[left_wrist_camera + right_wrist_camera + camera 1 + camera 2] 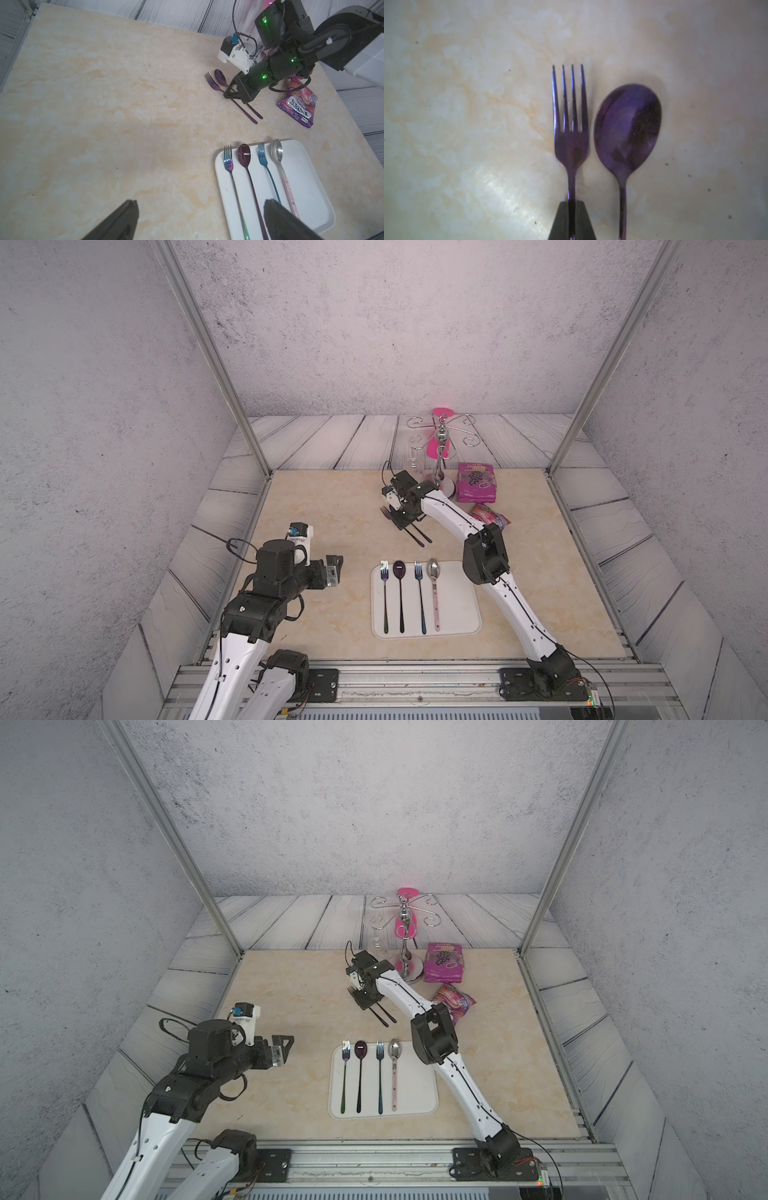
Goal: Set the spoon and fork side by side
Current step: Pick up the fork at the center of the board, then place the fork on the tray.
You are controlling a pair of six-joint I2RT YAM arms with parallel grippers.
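Observation:
A purple fork (pixel 571 143) and a purple spoon (pixel 627 128) lie parallel and close together on the marble tabletop, heads pointing the same way. My right gripper (pixel 572 207) is shut on the fork's handle, just behind its neck. The spoon's handle runs free beside the fingers. In both top views this gripper (pixel 401 522) (pixel 368 1002) points down at the back middle of the table, with the fork's tines (pixel 385 512) and both handle ends showing. My left gripper (pixel 334 570) (pixel 199 202) hovers open and empty at the left.
A white tray (pixel 457 614) near the front holds two forks and two spoons in a row. Behind the right gripper stand a metal hook stand (pixel 442 456), a glass (pixel 414 456) and a pink box (pixel 477 483). A candy bag (pixel 490 516) lies beside the right arm.

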